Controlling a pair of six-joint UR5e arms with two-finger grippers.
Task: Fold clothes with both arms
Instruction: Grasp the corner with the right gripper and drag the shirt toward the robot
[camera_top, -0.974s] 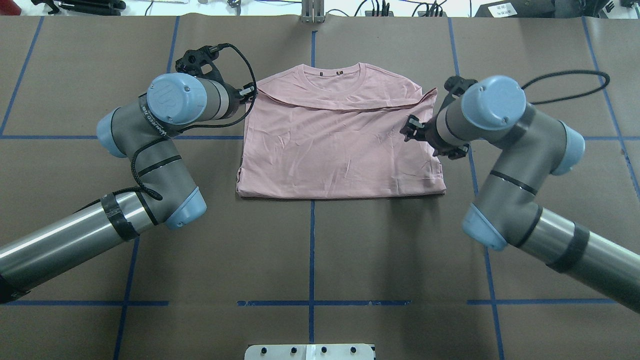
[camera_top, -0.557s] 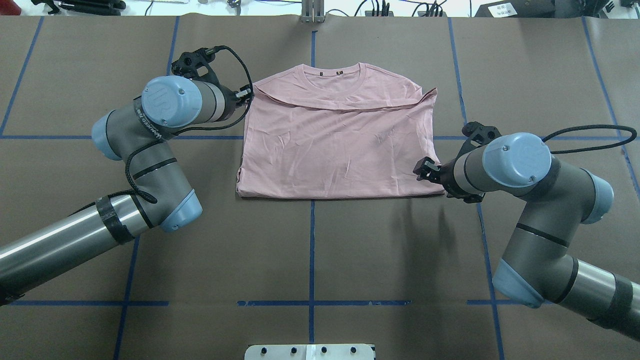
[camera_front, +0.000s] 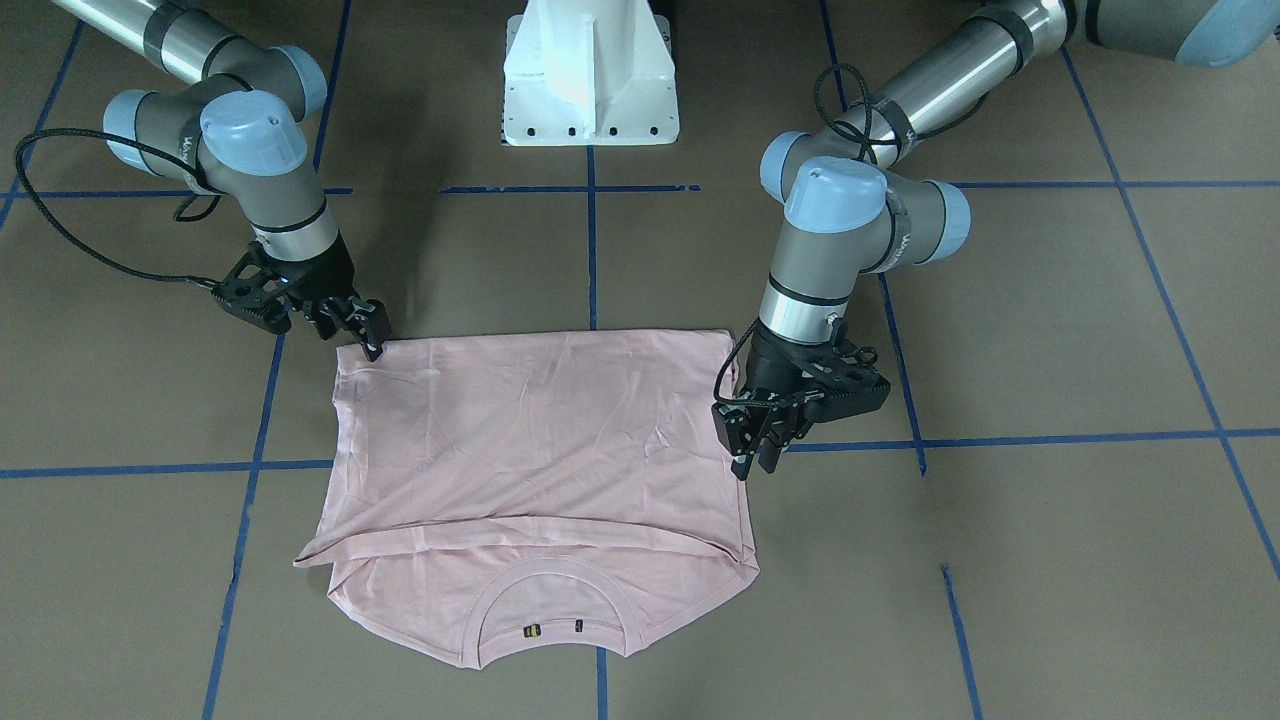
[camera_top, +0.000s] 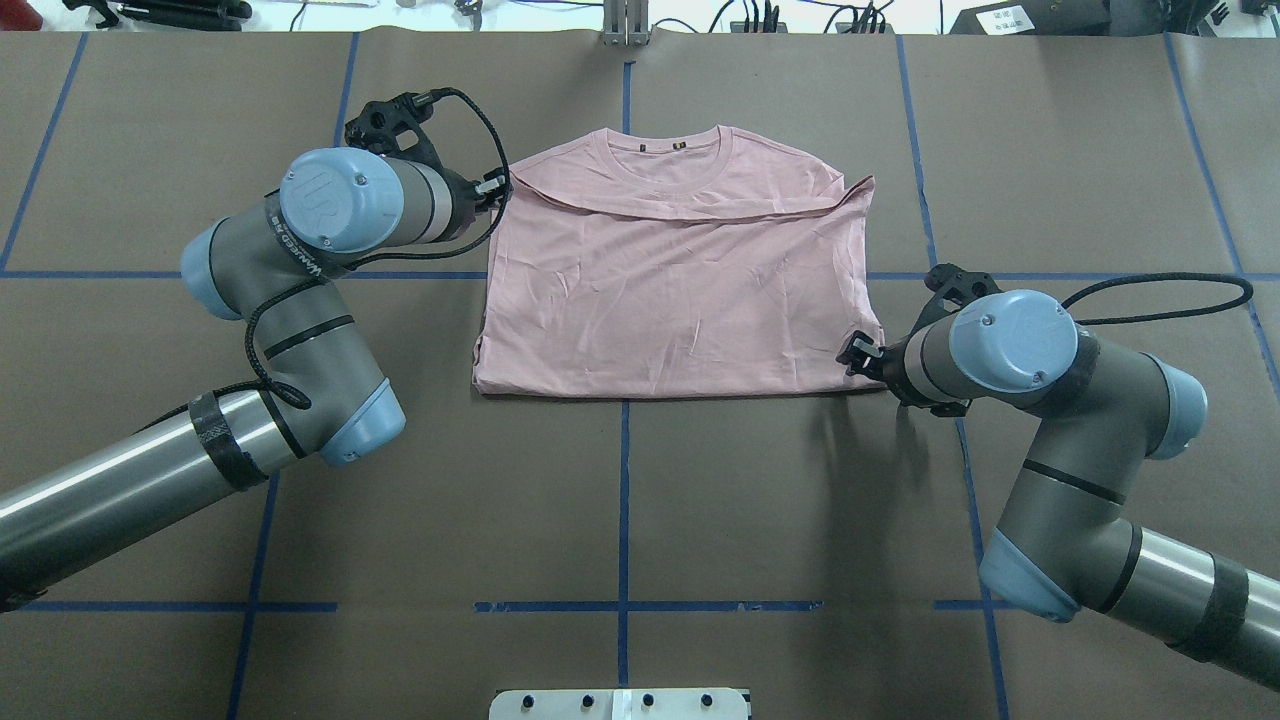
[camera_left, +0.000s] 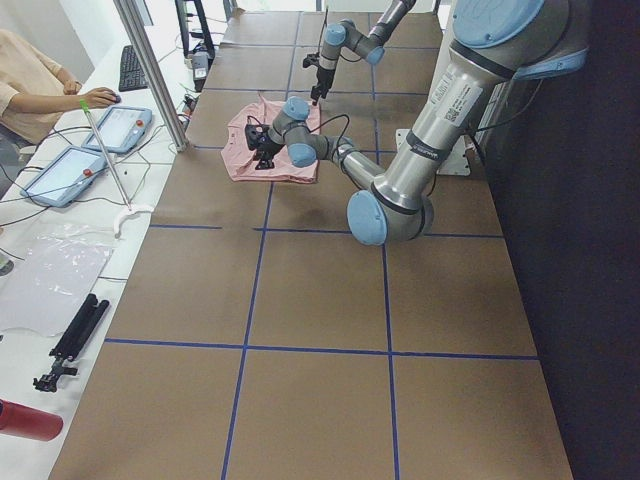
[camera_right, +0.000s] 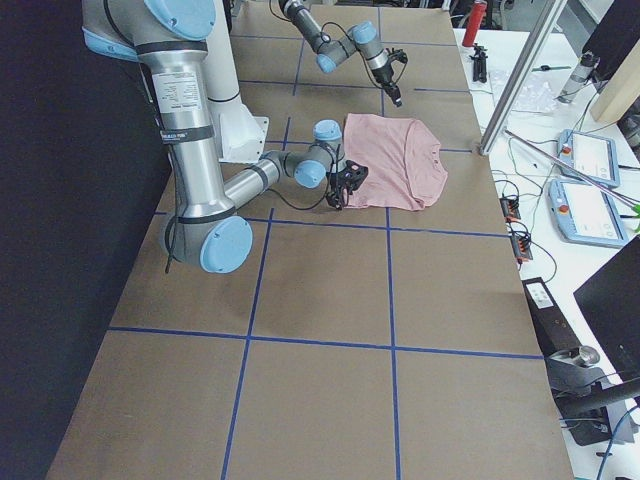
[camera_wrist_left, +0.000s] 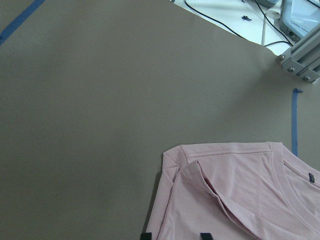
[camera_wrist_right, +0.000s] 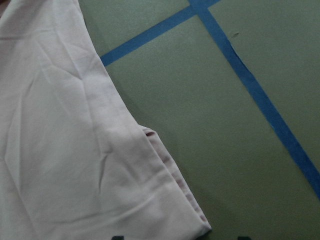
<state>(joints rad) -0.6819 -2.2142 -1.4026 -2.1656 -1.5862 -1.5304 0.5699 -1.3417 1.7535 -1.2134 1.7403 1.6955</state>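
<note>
Shirt (camera_top: 670, 300) is spread crosswise. Right gripper (camera_top: 853, 357) is placed at its near right corner, left gripper (camera_top: 495, 187) at the far left fold. Both jaws are seen apart.

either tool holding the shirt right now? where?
Nothing held: left tool is open over the shirt's side edge, right tool open at its near right corner. Fabric lies flat.
</note>
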